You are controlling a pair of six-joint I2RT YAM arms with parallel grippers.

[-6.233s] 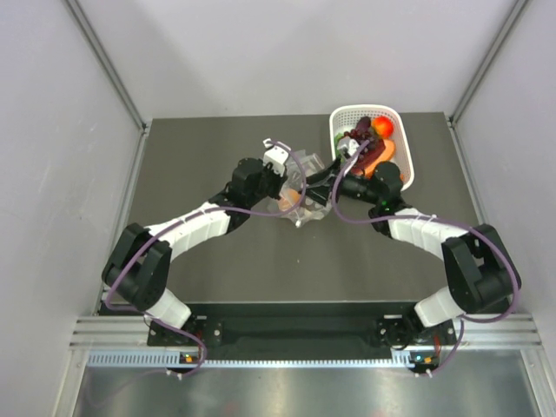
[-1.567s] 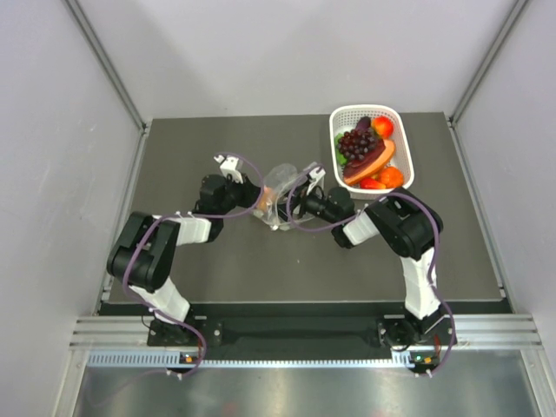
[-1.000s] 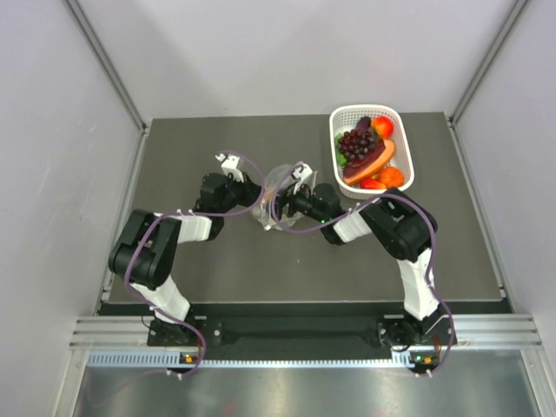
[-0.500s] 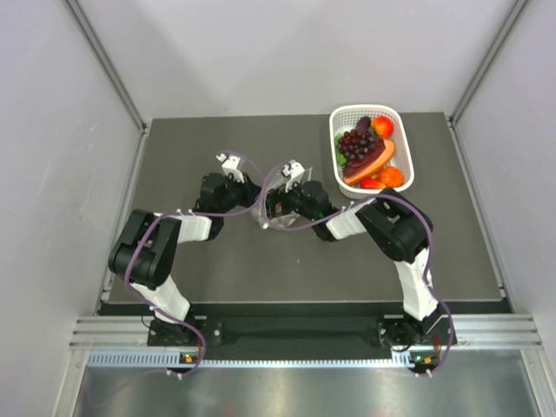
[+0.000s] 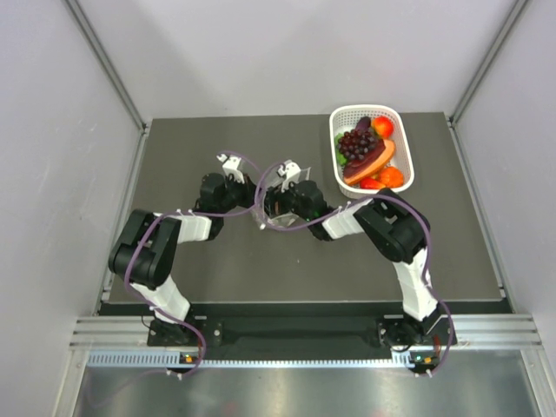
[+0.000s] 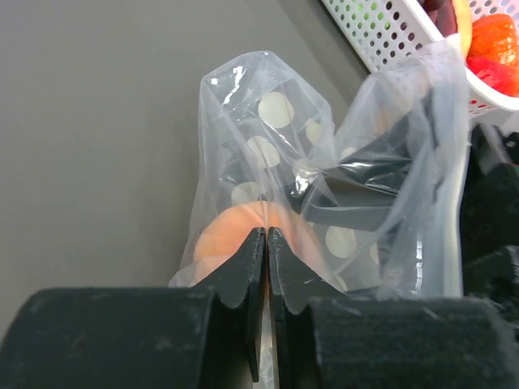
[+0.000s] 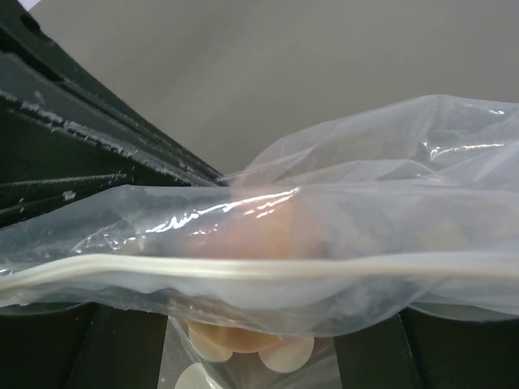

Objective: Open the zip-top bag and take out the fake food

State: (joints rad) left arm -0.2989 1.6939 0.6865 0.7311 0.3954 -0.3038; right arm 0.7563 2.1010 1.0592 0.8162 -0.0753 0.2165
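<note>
The dark surface [image 5: 217, 261] carried everything, with the two arms reaching across it toward one another: the left arm [image 5: 187, 228] bent in from the left and the right arm [image 5: 395, 230] folded sharply back from the right, so that their ends met just left of the middle. At the far right corner sat a white lattice basket [image 5: 332, 139], holding a dark grape bunch [image 5: 354, 142] and red-orange fruits [image 5: 383, 127] among other pieces. The zip-top bag [image 6: 268, 121] stood between the two arm ends, well apart from the basket in the top view, its clear dotted film bunched upward. The left tool [image 6: 267, 235] was clenched on the bag's film, its two black fingers pressed together with the plastic between them. The right tool [image 7: 259, 348] had its fingers in through the bag's mouth, the pale zip strip running across in front of its camera; whether they gripped anything could not be told. A round peach-orange fruit [image 6: 223, 235] lay inside the bag, just behind the left tool's fingertips.
</note>
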